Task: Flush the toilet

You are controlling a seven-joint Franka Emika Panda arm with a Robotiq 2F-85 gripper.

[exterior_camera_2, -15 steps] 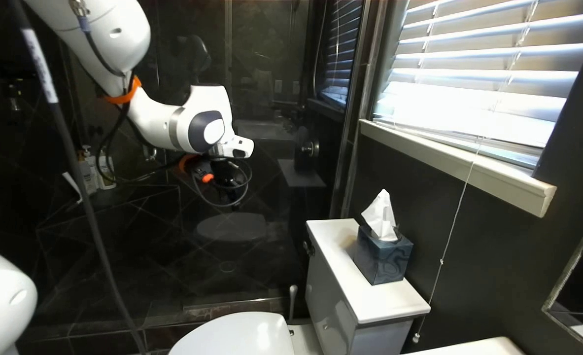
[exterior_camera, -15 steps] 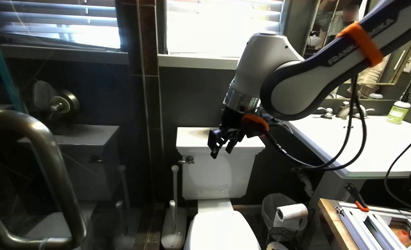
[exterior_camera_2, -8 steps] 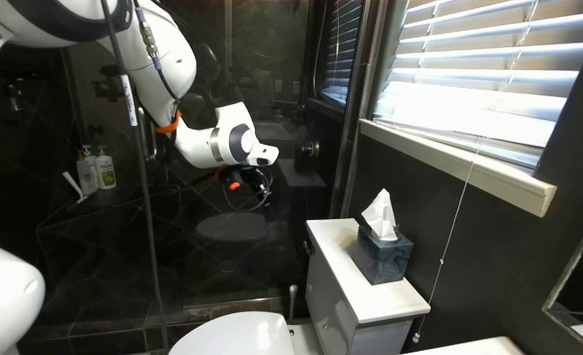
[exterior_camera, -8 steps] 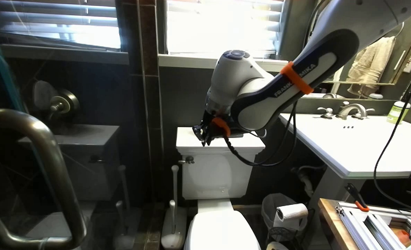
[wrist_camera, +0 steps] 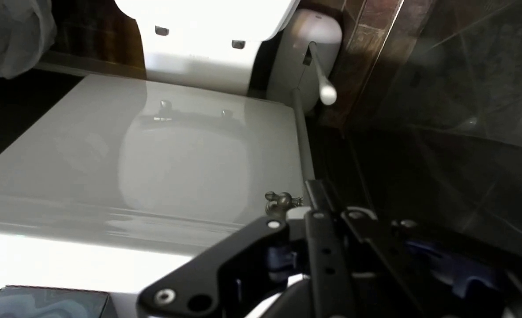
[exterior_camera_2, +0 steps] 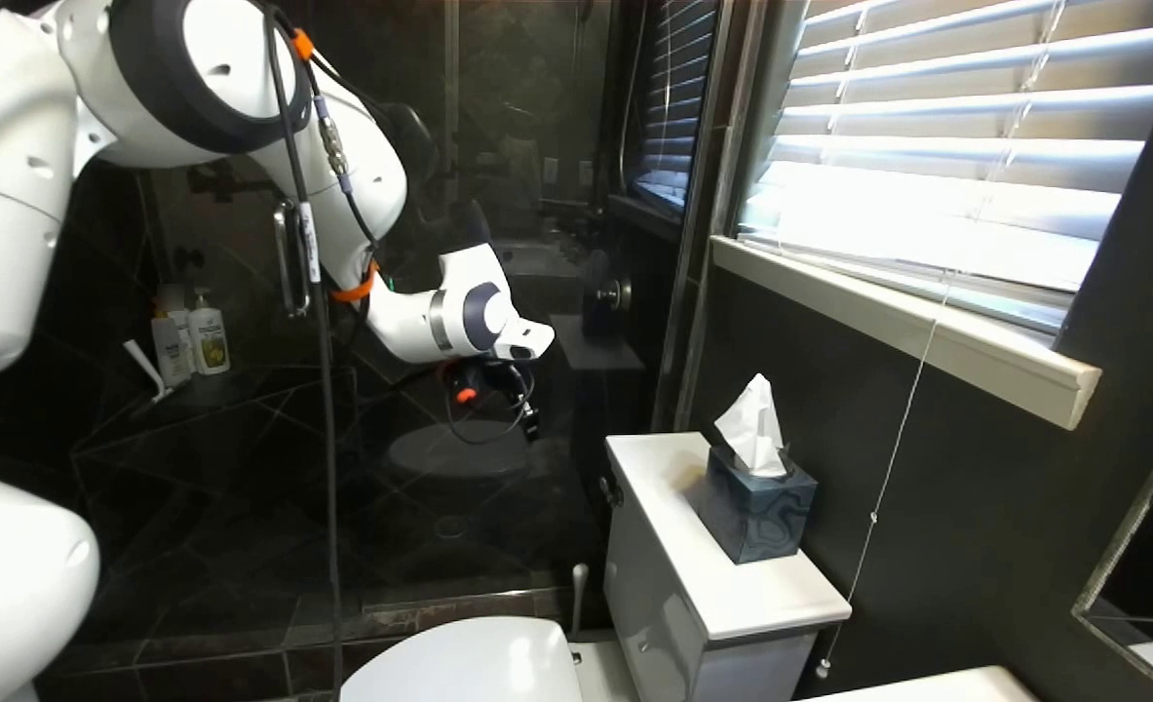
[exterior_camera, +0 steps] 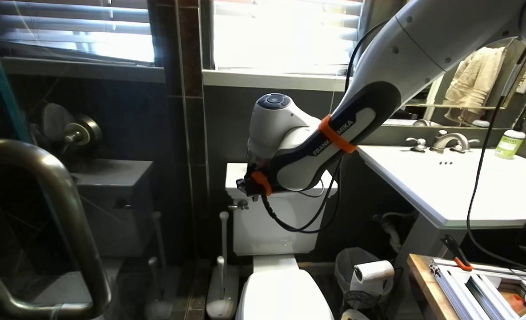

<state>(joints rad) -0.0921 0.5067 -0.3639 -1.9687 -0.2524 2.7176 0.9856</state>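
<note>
My jaws look pressed together on nothing, likely so my gripper (wrist_camera: 321, 187) can poke. I hang near the lever (exterior_camera: 240, 205), maybe to push it. It sticks out of the toilet (exterior_camera: 271, 240); a tissue box (exterior_camera_2: 759, 512) sits steady on the flat tank lid (exterior_camera_2: 771, 591).

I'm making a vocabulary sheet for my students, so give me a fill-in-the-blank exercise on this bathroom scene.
The flush lever is mounted on the front of the toilet's ____.
Sticking up from the patterned box is a white ____.
The band around the robot arm is colored ____.
The handles beside the faucet number ____.

Missing words: tank; tissue; orange; two.
</note>
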